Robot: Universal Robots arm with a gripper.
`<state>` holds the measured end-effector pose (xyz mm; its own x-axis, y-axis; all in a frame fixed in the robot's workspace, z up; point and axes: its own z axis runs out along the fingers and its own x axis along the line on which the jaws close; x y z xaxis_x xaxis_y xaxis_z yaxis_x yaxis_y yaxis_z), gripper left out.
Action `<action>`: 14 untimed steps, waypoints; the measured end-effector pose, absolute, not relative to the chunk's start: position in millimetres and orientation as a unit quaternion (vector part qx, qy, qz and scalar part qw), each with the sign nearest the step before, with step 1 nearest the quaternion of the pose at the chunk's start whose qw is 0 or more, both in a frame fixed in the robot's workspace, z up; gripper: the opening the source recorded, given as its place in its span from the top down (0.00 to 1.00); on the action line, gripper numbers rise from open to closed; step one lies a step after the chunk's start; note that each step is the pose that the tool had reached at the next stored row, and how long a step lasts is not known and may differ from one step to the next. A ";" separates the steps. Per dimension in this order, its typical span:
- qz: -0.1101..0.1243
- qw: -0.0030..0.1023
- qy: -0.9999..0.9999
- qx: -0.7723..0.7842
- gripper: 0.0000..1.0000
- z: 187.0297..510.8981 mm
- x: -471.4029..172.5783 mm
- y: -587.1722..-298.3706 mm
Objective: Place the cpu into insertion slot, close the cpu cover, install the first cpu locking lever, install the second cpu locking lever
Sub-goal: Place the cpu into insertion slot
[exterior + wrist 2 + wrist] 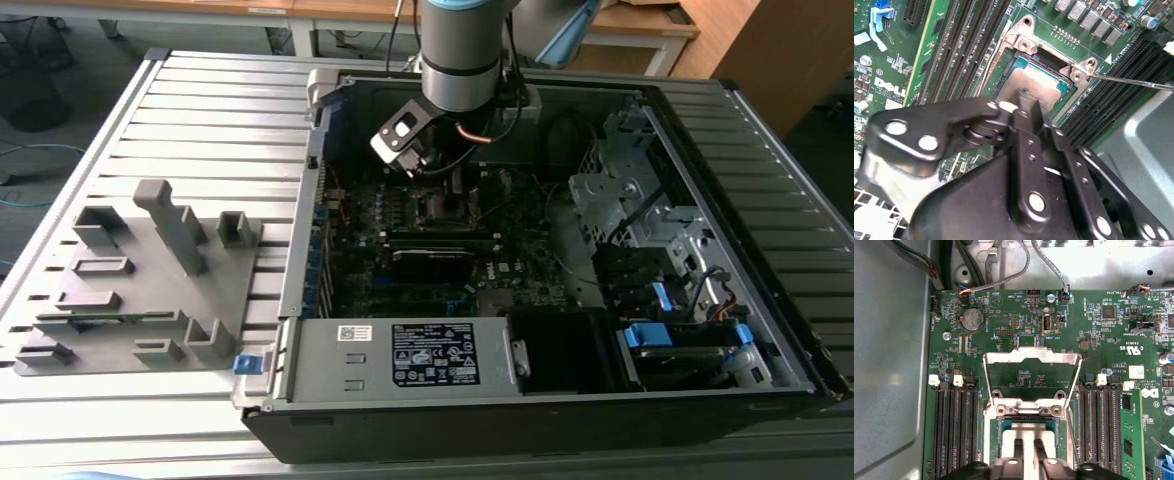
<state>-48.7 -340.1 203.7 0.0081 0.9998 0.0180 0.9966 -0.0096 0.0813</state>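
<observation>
The cpu (1044, 82) was seated flat in the insertion slot (1021, 62), inside a computer case (310, 340); the gripper (1028, 444) was positioned above, narrowly parted.

The cpu (1026, 432) lies in the insertion slot (994, 430), with the gripper (1028, 446) directly above it. The cpu cover (1029, 357) is hinged open at one edge of the slot, clear of the cpu. Memory slot banks (954, 430) flank the slot on two opposite sides. In the exterior view the slot sits inside the computer case (296, 230). A fixture tray (134, 280) lies outside the case, to the exterior view's left of the slot.
</observation>
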 end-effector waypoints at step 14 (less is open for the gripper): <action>0.021 0.009 0.704 0.710 0.89 203.6 -48.2 -340.1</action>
<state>-48.2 -340.1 203.6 0.0089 0.9998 0.0170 0.9991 -0.0096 0.0421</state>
